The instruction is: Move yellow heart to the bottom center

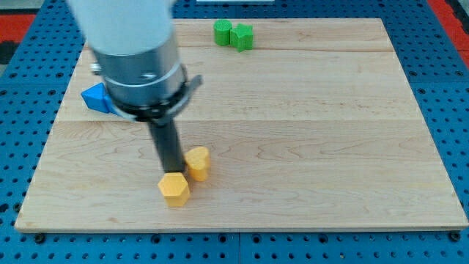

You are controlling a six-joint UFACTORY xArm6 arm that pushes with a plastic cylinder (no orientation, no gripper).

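Two yellow blocks lie at the view's lower left of the wooden board (308,132). One yellow block (198,162) is rounded and may be the heart; the other (174,189) looks like a hexagon, just below and left of it. My tip (173,172) stands between them, touching or nearly touching both, at the rounded block's left side and just above the hexagon. The arm's wide grey body hides the board behind it at the view's upper left.
Two green blocks (223,32) (242,37) sit side by side at the board's top edge. A blue block (96,97) lies at the left, partly hidden by the arm. The board rests on a blue perforated base.
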